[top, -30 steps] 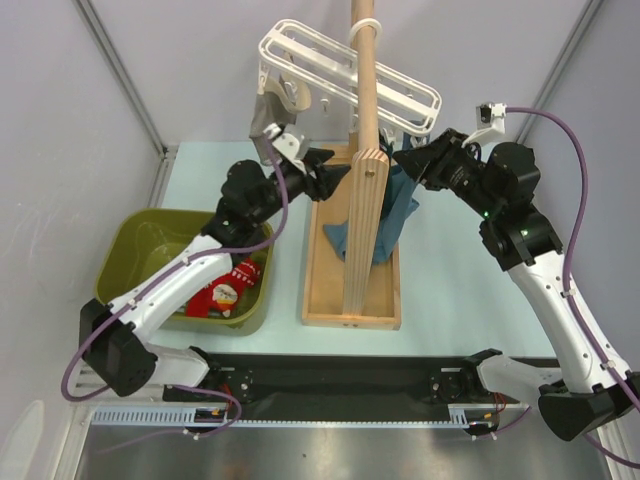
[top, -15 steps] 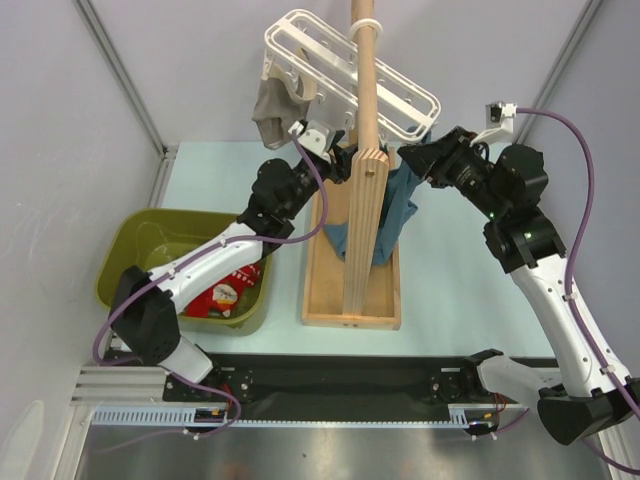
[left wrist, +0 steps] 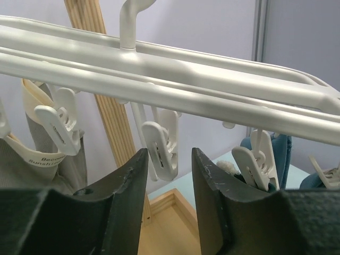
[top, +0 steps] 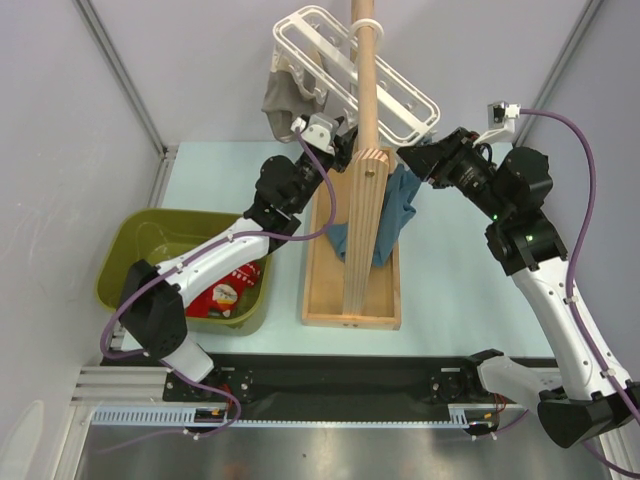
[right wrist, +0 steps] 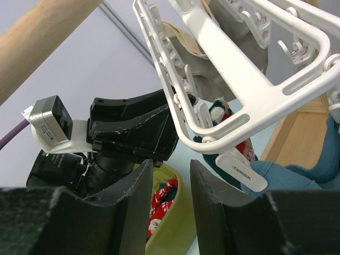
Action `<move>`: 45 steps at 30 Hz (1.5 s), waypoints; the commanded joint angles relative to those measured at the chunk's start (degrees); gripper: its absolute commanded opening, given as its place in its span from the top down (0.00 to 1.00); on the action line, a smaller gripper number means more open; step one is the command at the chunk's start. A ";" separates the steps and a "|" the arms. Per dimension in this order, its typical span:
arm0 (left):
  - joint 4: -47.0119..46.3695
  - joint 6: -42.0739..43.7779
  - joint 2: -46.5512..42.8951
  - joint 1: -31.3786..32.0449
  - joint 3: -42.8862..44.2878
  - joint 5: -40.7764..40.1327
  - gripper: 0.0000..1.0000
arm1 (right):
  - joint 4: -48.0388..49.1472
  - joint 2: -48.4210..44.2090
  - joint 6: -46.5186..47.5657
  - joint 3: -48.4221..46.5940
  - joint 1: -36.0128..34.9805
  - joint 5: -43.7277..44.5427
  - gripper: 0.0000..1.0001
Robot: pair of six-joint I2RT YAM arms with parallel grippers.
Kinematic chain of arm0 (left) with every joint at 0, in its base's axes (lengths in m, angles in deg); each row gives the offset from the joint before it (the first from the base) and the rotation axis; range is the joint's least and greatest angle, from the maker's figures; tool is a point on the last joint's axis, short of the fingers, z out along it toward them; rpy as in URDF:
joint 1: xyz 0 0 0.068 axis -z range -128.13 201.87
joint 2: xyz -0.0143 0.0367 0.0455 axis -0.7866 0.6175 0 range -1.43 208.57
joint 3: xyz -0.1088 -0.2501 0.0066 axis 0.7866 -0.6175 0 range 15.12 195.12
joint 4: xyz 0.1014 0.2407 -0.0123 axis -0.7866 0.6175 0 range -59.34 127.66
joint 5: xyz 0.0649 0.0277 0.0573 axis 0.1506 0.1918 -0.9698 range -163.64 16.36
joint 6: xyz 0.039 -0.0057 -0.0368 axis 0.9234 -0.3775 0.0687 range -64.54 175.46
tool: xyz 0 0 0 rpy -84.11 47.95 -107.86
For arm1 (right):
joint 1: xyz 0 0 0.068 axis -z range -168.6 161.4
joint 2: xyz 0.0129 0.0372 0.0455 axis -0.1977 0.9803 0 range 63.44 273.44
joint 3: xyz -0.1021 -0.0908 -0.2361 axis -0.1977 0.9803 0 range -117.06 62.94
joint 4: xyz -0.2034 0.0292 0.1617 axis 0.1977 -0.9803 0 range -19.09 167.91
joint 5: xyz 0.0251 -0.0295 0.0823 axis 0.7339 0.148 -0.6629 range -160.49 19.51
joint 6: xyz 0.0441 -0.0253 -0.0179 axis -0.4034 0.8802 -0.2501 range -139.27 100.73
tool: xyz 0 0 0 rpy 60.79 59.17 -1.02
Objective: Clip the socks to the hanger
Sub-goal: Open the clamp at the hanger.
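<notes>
Hanger [top: 400,98]: white plastic, smooth, faint gloss.
Stand [top: 352,270]: pale bare wood, matt, grain showing.
Bin [top: 130,245], left of stand: olive plastic, glossy.
Socks [top: 222,296], left of stand: red printed cloth.
Grey-beige sock [top: 280,100], upper left of stand: ribbed knit.
Garment [top: 402,205], right of stand: blue cloth, matt.

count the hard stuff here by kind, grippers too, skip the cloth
grippers: 2 (left gripper, right gripper)
hanger: 1
wooden stand: 1
green bin: 1
total: 5
</notes>
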 commanded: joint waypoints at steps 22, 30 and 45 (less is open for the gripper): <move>4.63 0.71 -2.82 0.43 2.13 -0.30 1.00 | 4.82 1.96 -3.57 -1.55 -5.53 -4.60 0.65; 12.37 -1.40 -8.44 0.34 0.72 2.16 1.00 | 10.88 5.65 -7.87 -2.08 -7.91 -3.98 0.64; 19.67 -2.63 -11.00 0.43 1.77 6.47 1.00 | 13.62 14.79 -4.01 -8.06 -10.98 7.00 0.63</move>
